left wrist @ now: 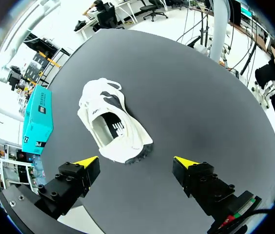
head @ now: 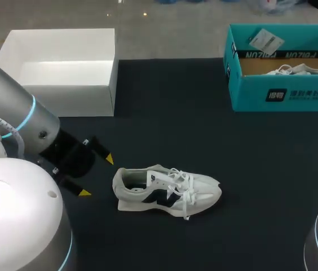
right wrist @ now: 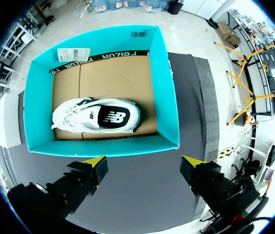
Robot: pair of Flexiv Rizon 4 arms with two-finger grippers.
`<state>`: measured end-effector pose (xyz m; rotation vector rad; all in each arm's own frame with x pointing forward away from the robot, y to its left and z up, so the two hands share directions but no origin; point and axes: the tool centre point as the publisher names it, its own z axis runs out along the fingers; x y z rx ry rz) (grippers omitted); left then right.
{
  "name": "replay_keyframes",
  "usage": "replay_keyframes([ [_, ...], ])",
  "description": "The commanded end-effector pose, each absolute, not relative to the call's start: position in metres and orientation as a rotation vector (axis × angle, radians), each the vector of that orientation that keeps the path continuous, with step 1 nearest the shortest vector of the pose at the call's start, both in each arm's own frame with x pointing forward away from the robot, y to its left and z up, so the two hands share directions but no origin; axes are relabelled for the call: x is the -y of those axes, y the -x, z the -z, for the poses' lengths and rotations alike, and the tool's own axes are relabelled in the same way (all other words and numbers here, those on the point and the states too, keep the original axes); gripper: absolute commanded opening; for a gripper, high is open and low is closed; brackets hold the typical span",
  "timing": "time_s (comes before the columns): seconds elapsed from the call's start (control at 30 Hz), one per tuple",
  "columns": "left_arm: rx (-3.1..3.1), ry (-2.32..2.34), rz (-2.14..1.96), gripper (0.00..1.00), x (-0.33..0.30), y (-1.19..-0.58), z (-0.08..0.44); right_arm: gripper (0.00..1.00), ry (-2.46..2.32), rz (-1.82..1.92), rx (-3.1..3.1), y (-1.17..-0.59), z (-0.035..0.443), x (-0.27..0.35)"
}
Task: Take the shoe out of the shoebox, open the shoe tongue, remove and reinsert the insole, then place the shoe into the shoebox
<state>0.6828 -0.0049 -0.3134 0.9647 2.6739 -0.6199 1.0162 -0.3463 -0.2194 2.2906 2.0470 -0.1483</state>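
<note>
A white shoe (head: 167, 191) with a dark side patch is resting upright on the dark table (head: 204, 113), toward the near edge and a little left of the middle. Its toe is pointing right and its heel left. The left gripper (head: 96, 176) is hovering just left of the heel, with its fingers spread wide and gripping nothing. In the left wrist view the heel is sitting just ahead of the gap between the yellow tips, touching neither. The teal shoebox (right wrist: 166, 87) is standing open at the far right of the table, and a second shoe (right wrist: 96, 117) is lying inside it on the cardboard floor. The right gripper (right wrist: 143, 161) is hanging over the table just beside one long wall of that shoebox, its fingers wide apart and holding nothing. A white box (head: 69, 100) is sitting open at the far left.
</note>
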Motion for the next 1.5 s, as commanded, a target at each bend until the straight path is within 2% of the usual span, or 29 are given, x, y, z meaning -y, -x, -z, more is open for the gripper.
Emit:
replay_keyframes([
  [0.03, -2.677, -0.54, 1.176, 1.0, -0.014, -0.686, 0.308, 1.0, -2.289, 0.144, -2.045, -1.015, 0.22, 0.346],
  [0.47, -2.741, -0.355, 1.42, 1.0, -0.016, -0.685, 0.312, 1.0, -2.289, 0.144, -2.045, -1.015, 0.22, 0.346],
  [0.67, -2.725, -0.254, 1.459, 1.0, -0.017, -0.682, 0.326, 1.0, -2.289, 0.144, -2.045, -1.015, 0.22, 0.346],
  [1.07, -2.653, -0.325, 1.412, 1.0, -0.015, -0.679, 0.324, 1.0, -2.289, 0.144, -2.045, -1.015, 0.22, 0.346],
  [1.5, -2.684, 0.124, 1.615, 1.0, 0.0, -0.692, 0.339, 1.0, -2.289, 0.144, -2.045, -1.015, 0.22, 0.346],
])
